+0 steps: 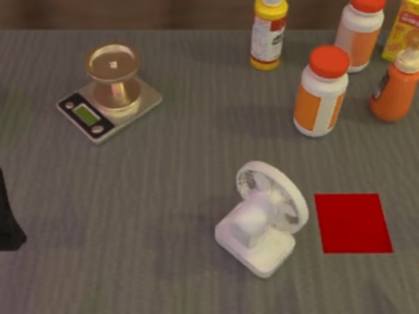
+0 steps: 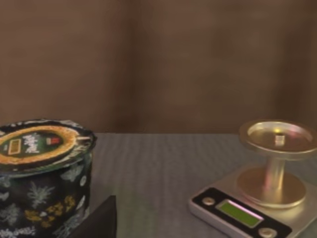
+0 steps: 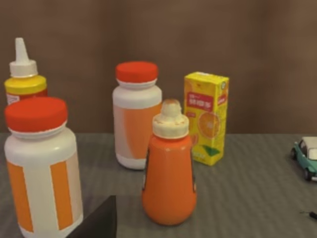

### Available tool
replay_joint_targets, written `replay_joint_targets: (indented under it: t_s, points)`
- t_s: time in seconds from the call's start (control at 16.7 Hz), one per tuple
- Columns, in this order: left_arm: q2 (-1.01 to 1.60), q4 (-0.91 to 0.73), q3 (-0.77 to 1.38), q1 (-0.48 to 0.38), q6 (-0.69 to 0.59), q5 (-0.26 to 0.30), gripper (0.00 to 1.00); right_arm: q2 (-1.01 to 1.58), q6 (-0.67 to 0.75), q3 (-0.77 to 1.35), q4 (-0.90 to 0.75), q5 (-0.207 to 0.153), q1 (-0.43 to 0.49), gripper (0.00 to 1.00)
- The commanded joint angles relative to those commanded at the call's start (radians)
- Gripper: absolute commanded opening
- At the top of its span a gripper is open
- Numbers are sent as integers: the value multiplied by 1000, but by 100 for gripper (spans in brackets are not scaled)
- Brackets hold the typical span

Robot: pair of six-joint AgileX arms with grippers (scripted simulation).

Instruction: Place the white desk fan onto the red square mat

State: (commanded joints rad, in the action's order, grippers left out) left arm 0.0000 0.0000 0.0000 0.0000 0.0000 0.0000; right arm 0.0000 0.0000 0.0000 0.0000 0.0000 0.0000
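Standing upright near centre, just left of the red square mat (image 1: 353, 222), apart from it: the white desk fan (image 1: 263, 216), open grey table (image 1: 163, 216) stretching left; parking at the left edge, left arm (image 1: 10, 219); claw states impossible to tell

You see the fan (image 1: 264, 216) just left of the mat (image 1: 353, 222), bottles (image 1: 321, 91) behind them, the scale (image 1: 109, 98) far left.

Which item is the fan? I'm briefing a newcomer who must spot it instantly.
Find the red square mat near the table's right side. Just left of it, apart from it, stands the white desk fan. Unlike the orange-labelled bottles behind, it is all white with a round grille.
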Motion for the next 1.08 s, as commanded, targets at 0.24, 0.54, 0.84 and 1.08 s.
replay_joint_targets:
  t_s: [0.24, 0.54, 0.84, 1.08]
  points:
    - [0, 0, 0, 0, 0, 0, 100, 31, -4, 29, -30, 0, 15, 100]
    - [0, 0, 0, 0, 0, 0, 100, 292, -26, 277, -260, 3, 117, 100]
    - [0, 0, 0, 0, 0, 0, 100, 760, -47, 719, -584, 6, 275, 100]
    - [0, 0, 0, 0, 0, 0, 100, 1181, -63, 1136, -846, 3, 413, 100]
